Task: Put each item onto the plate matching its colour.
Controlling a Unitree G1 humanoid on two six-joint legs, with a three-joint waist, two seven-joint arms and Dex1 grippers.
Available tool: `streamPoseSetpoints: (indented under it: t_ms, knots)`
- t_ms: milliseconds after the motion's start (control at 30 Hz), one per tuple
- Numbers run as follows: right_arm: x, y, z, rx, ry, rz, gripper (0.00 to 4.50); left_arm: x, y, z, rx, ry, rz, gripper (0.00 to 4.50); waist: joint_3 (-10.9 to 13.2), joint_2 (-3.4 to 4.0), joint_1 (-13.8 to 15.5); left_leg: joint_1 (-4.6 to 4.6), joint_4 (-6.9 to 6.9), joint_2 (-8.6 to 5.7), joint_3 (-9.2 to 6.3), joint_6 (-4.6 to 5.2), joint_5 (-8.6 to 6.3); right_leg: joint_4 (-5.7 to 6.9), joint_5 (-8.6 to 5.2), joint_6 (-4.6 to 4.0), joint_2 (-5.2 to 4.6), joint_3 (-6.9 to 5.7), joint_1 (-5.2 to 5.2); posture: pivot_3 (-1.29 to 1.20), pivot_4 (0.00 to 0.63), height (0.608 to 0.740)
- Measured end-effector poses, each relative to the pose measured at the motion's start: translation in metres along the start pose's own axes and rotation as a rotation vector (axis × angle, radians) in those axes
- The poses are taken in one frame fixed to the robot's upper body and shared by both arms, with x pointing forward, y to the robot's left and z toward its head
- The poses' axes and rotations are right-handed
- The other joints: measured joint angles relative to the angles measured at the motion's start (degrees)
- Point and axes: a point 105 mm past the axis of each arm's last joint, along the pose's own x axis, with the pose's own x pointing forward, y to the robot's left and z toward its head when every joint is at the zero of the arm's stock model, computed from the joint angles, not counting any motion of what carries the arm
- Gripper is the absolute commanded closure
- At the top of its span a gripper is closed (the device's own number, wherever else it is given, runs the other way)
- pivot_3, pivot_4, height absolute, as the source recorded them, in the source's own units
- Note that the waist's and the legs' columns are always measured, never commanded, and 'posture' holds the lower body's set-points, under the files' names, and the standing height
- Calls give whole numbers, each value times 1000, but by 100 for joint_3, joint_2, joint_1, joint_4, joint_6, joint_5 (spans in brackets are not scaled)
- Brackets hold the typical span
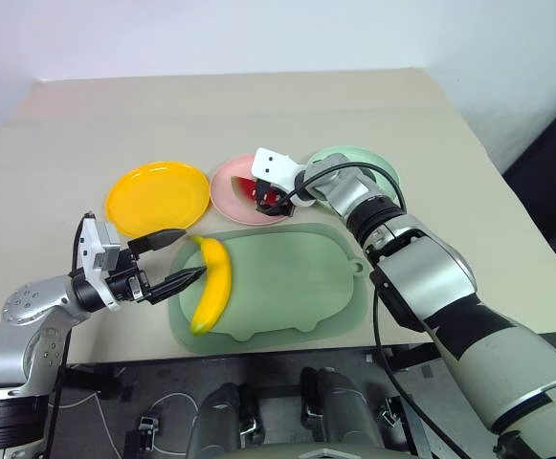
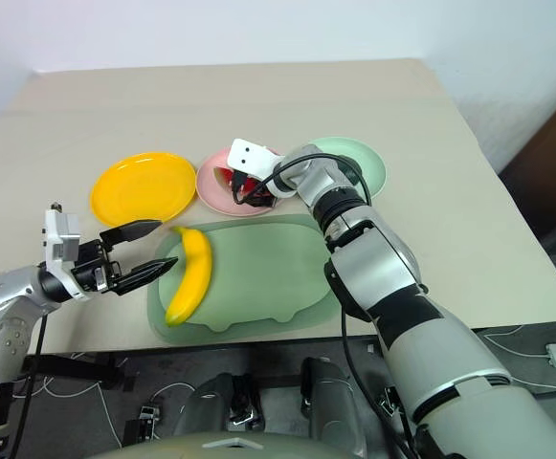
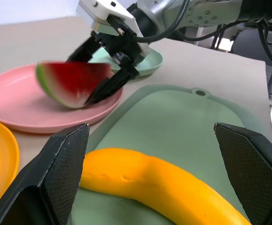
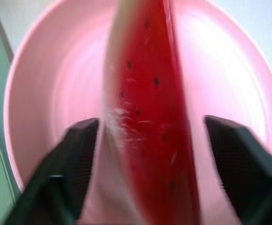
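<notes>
We are at the release of the watermelon wedge [image 3: 72, 84] on the pink plate [image 1: 239, 196]: our right gripper [image 3: 105, 70] reaches over that plate, and in the right wrist view its two fingers stand wide on either side of the wedge with a visible gap to the red flesh, so we judge it let go rather than held. The wedge looks smeared in both wrist views, so we cannot tell whether it has come to rest; it sits over the middle of the pink plate, rind toward the yellow plate [image 1: 155, 196]. Our left gripper [image 1: 175, 258] hangs beside the far left corner of the large green board [image 1: 297, 287], fingers spread apart and empty, one above and one below the end of the banana [image 1: 211, 284], close to it but not touching as far as we can see. The banana lies along the board's left edge, curved, with the yellow plate just beyond it. The pale green plate [image 1: 378, 167] lies behind our right forearm, and we cannot make out the avocado anywhere. Next, we judge, the right arm should lift straight up and back so its fingers do not knock the wedge off, and the left should slide forward around the banana's end, close on it firmly, since its smooth curved skin may twist in the grip, and carry it the short way to the yellow plate
</notes>
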Motion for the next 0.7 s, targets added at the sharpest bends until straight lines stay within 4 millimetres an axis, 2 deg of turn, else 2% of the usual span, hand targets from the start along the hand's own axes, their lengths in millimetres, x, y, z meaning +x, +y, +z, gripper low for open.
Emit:
streamPoseSetpoints:
  t_ms: [200,333,500,600,700]
  knots:
    - [-8,-8,2,26,-27,3,23,-2,1,-2,3,-1,-4,0,0,0,29,-1,2,0,0,0,0,0,-1,-1,-2,0,0,0,150,696]
    - [-28,-25,4,69,-82,-1,23,-2,1,-2,1,-1,-4,0,0,0,22,0,2,0,-1,0,0,0,0,-1,-2,2,-1,0,150,696]
    - [-53,-36,25,75,-203,18,23,2,2,2,10,-12,-14,0,0,0,26,1,2,1,-3,0,0,2,1,1,-2,3,-1,0,150,696]
    - [-73,-30,24,129,-338,19,23,5,2,2,4,-10,-14,0,-3,-4,62,2,7,-2,-17,1,0,-4,2,1,-10,-3,11,0,150,696]
    - [-87,-17,10,224,-381,20,23,6,2,2,-2,-6,-15,0,-2,-4,69,2,10,-3,-19,1,0,-3,1,-1,-14,-3,11,0,150,696]
